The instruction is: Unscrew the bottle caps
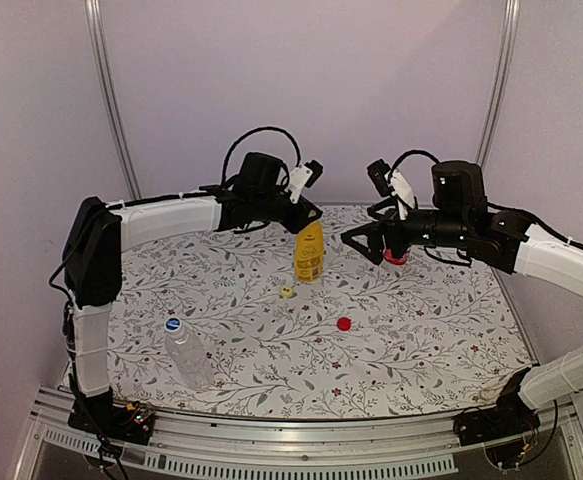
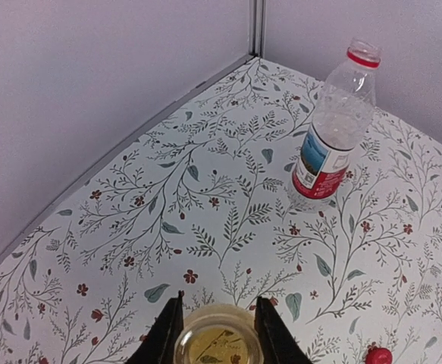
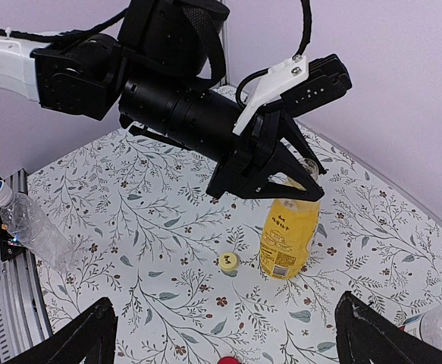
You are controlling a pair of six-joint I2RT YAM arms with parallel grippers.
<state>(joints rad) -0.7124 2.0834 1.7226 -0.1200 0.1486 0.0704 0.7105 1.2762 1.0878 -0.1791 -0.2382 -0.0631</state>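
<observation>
Overhead, the left gripper (image 1: 309, 222) clamps the neck of the upright yellow bottle (image 1: 309, 258); the yellow cap (image 1: 287, 292) lies just beside it and the red cap (image 1: 344, 323) nearer, both loose on the table (image 1: 421, 340). Left wrist: the fingers (image 2: 164, 334) pinch that open mouth. Right wrist: the right gripper (image 3: 227, 326) gapes wide, holding nothing.

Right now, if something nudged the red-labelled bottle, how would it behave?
The red-labelled bottle stands tall and narrow, so it would probably tip easily. No liquid shows inside, so it is likely light. Its round body might then roll.
</observation>
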